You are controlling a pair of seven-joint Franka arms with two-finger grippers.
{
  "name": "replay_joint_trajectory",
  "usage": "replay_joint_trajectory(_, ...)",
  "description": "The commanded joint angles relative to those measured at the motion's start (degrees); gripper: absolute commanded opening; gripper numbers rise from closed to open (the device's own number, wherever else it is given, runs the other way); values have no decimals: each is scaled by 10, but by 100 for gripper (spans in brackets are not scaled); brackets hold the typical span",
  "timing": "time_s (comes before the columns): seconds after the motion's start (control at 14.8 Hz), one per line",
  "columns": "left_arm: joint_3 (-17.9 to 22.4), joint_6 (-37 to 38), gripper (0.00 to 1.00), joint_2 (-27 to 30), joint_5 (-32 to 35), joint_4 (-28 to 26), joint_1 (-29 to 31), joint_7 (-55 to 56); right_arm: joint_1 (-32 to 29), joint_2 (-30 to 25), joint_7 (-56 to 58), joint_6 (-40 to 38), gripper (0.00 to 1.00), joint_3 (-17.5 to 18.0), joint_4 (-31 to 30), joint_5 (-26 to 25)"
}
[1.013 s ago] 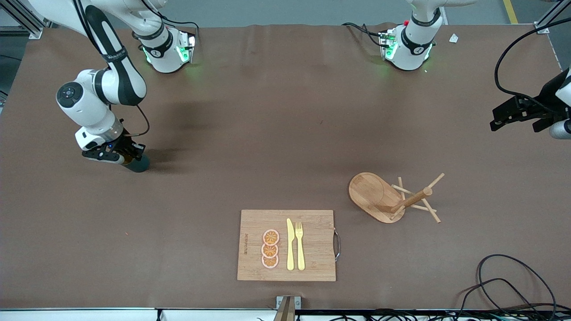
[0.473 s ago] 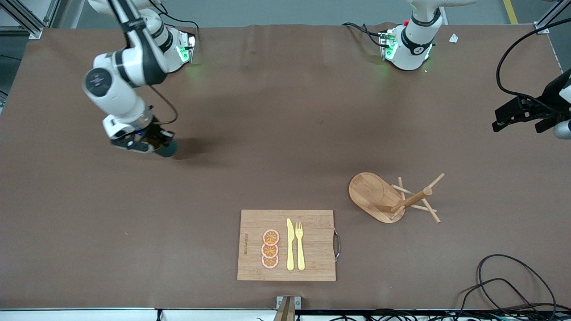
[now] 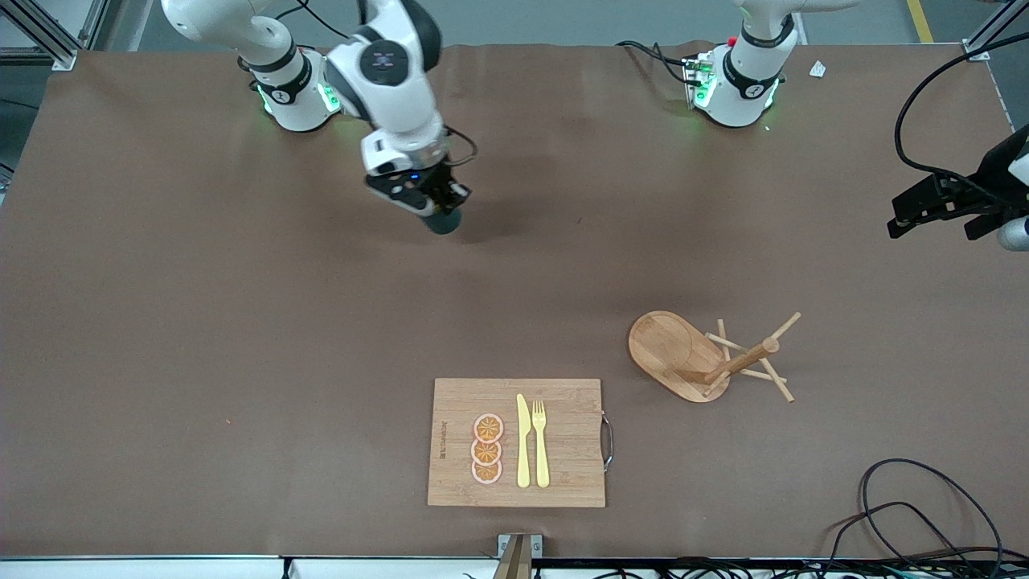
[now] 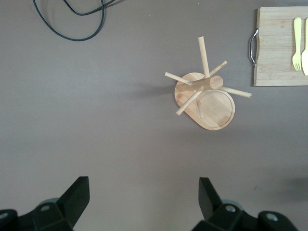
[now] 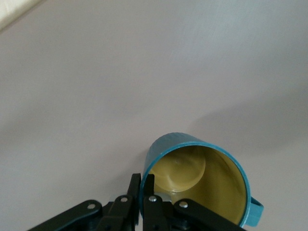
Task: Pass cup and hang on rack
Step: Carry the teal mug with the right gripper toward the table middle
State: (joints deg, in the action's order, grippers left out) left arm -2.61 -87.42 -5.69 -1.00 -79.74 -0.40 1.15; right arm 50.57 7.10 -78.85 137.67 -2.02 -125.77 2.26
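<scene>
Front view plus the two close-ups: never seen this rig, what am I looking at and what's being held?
Two robot arms are bolted along one edge of a brown table. The wide picture comes from a high camera facing them; each close-up comes from a camera on one arm's wrist, looking down past its fingers.

The right gripper is up over the table's middle, near the bases, shut on the rim of the cup, a teal mug with a yellow inside and a loop handle.

The left gripper waits open and empty, up at its own end of the table.

On the table stand the rack, a wooden mug tree with an oval base, and, nearer the front camera, a cutting board carrying three orange slices, a yellow knife and a yellow fork. Black cables lie at one corner.
</scene>
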Motion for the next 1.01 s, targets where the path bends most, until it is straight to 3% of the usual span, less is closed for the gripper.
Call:
replay_joint_trajectory(0.0, 1, -12, 100, 2, -12, -4, 7, 0, 38, 122, -75, -22, 0, -12, 125, -1)
replay_joint_trajectory(0.2, 2, -12, 100, -11, -35, -5, 15, -2, 54, 188, -151, -20, 0, -12, 198, -2)
replay_joint_trajectory(0.74, 2, -8, 100, -31, -33, -3, 14, 34, 71, 223, -202, -18, 0, -14, 225, -7)
replay_joint_trajectory(0.95, 0, -8, 100, -29, -37, -2, 10, 76, 77, 244, -199, -29, 0, -11, 250, -60)
